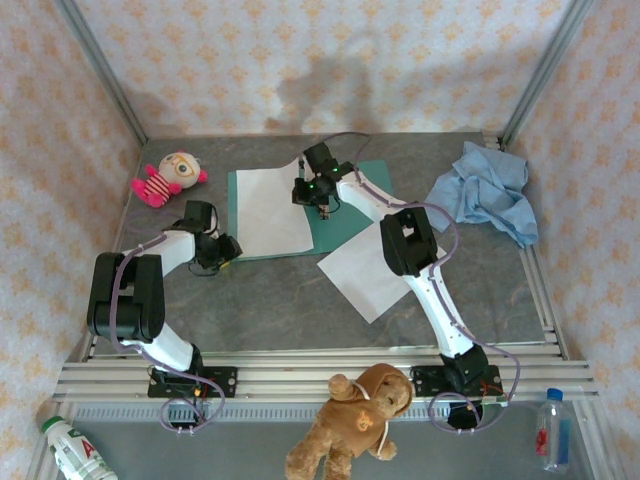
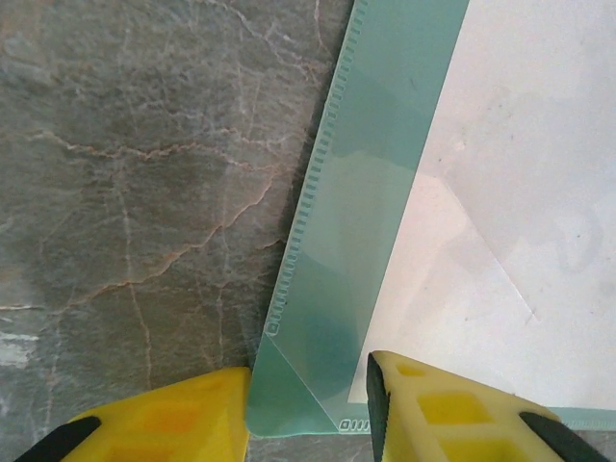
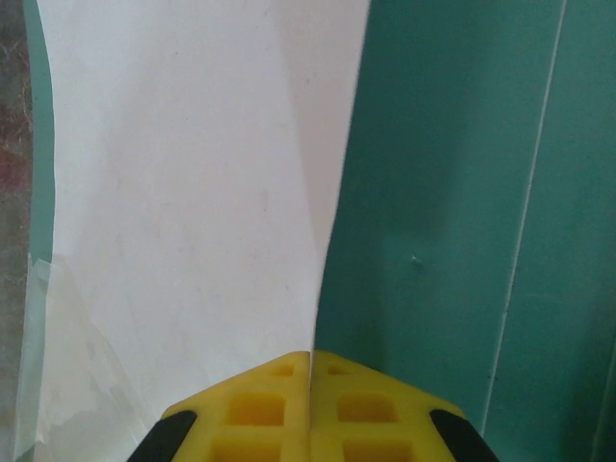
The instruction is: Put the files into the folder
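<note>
Top external view, starting nearest the arm bases: the second sheet (image 1: 362,272) is lying askew, partly on the bare table and partly over the folder's near right corner and not yet filed.

Left of it, the left gripper (image 1: 222,252) is sitting at the folder's near left corner. In the left wrist view the left gripper (image 2: 308,414) is standing partly open, one yellow finger on either side of that corner. The jaws are straddling it, not clamping it.

Farther back, the folder (image 1: 375,175) is lying flat, with the white sheet (image 1: 268,210) covering its left half. A pale translucent layer seems to be overlapping the sheet's corner, so the sheet may be partly tucked in; I cannot be sure.

At the sheet's right edge, the right gripper (image 1: 323,205) is holding it raised. Its wrist view shows the right gripper (image 3: 310,366) closed tight, with the sheet's raised edge running into the seam between the fingers, so it appears to be pinching the white sheet (image 3: 192,192) over the folder (image 3: 452,192).

Judging by this, the first file is being seated. Next, it is calling for that sheet to be slid home while the left arm is bracing the folder, then for a thin flat page to be lifted.
</note>
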Robot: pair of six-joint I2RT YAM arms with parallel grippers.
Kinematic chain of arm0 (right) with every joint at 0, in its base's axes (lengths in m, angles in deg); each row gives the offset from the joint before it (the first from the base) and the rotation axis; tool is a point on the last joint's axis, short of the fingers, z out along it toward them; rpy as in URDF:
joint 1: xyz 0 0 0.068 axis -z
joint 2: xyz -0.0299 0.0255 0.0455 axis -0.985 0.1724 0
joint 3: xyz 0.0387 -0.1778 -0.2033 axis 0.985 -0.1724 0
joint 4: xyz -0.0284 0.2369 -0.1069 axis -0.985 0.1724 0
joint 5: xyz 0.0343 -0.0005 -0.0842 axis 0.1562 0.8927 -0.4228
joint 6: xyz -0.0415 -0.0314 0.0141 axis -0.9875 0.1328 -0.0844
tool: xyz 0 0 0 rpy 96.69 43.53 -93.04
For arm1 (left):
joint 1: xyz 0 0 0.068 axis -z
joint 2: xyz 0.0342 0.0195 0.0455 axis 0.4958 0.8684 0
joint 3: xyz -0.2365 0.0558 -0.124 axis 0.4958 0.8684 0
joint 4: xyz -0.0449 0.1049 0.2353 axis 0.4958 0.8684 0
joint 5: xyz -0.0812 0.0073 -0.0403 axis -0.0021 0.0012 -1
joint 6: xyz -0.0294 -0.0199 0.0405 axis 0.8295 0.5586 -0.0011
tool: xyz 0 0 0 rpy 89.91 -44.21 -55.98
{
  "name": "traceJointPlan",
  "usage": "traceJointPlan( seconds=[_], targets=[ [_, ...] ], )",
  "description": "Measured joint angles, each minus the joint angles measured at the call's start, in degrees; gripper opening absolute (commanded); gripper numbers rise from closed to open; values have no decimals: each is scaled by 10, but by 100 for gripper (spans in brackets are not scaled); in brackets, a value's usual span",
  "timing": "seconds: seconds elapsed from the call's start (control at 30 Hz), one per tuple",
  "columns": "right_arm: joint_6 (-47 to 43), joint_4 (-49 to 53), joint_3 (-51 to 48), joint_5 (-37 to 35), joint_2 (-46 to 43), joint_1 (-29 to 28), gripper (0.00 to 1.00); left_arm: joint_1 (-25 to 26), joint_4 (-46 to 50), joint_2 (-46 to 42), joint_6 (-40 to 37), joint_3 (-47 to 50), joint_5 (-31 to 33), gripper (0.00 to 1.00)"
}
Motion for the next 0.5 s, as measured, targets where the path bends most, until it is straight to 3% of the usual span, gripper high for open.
traceJointPlan(
  seconds=[0.5],
  targets=[
    [-4,5,0,-20,0,-5,5,-6,8,2,-3,-2,1,28]
  ],
)
